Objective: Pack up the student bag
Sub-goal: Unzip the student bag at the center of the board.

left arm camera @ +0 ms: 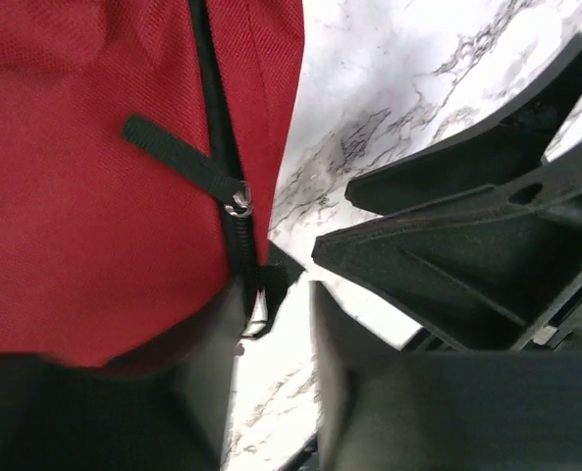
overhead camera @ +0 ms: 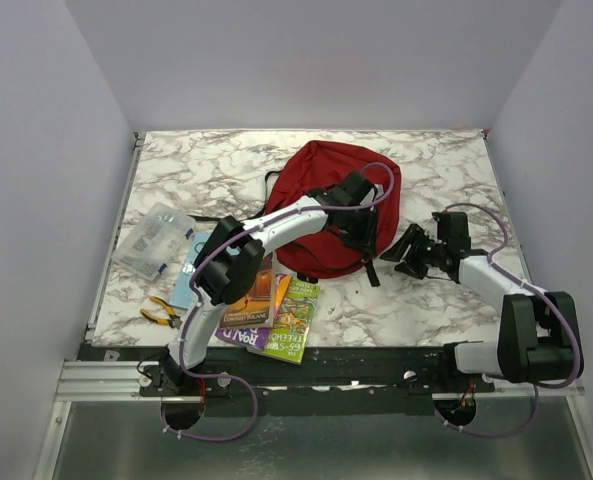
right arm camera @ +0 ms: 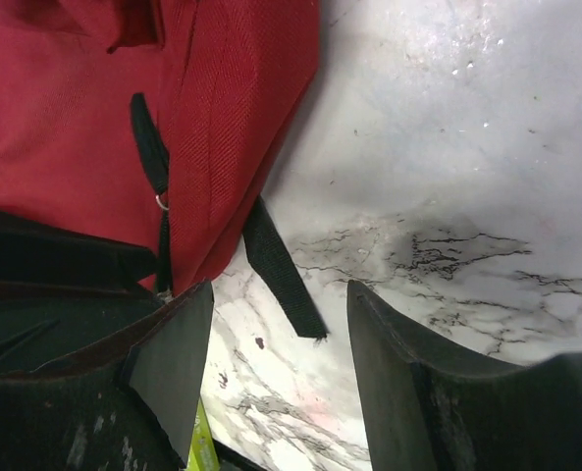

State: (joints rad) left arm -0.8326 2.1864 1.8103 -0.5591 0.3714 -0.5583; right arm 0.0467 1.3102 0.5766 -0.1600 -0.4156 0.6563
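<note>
The dark-red student bag (overhead camera: 321, 190) lies flat at the middle of the table. It also shows in the left wrist view (left arm camera: 84, 177) and the right wrist view (right arm camera: 75, 108). My left gripper (overhead camera: 364, 232) reaches over the bag's right edge and is open and empty. In its wrist view (left arm camera: 276, 353) the jaws stand at the bag's rim, just below a black zipper line with a metal pull (left arm camera: 238, 206). My right gripper (overhead camera: 390, 256) is open and empty just right of the bag. In its wrist view (right arm camera: 281, 334) a loose black strap end (right arm camera: 286, 270) lies on the marble between the fingers.
Several books (overhead camera: 276, 300) lie at the front left of the bag. A clear plastic box (overhead camera: 154, 240), a blue flat item (overhead camera: 189, 265) and yellow-handled pliers (overhead camera: 161, 312) sit at the left. Grey walls close in the marble table (overhead camera: 446, 170) on three sides.
</note>
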